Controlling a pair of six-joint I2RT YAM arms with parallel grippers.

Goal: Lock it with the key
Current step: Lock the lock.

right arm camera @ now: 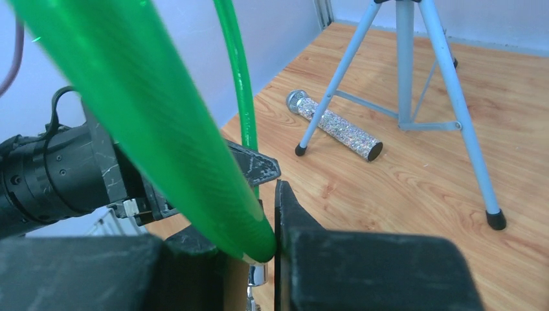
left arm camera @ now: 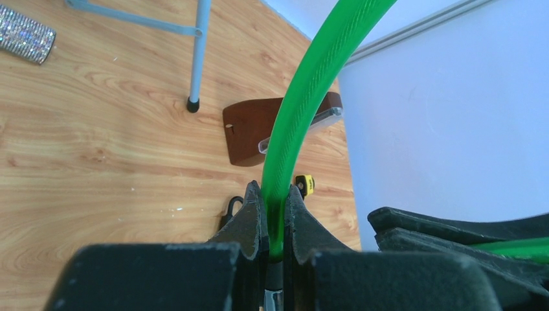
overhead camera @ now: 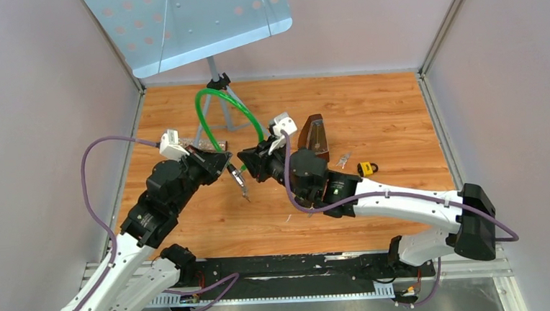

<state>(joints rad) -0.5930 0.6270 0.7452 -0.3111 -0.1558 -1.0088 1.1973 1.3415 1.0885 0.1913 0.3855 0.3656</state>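
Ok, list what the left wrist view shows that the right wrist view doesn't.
Left wrist only: the brown metronome and the yellow tape measure. Right wrist only: the microphone's mesh head. Both: the green cable pinched between that arm's fingers, the blue stand, the glitter microphone, the wooden table.

The cable (left arm camera: 305,97) is green, the tape measure yellow, the microphone (right arm camera: 336,125) glittery silver, the table (overhead camera: 370,106) orange wood-grain.

- Robot lab test cell: plain grey panels (overhead camera: 37,83) wall the wood-grain desk (overhead camera: 392,112) on 3 sides.
- At the desk's near edge, a metal rail (overhead camera: 481,267) carries the left arm (overhead camera: 130,244) and right arm (overhead camera: 412,205), purple cables (overhead camera: 91,195) trailing.
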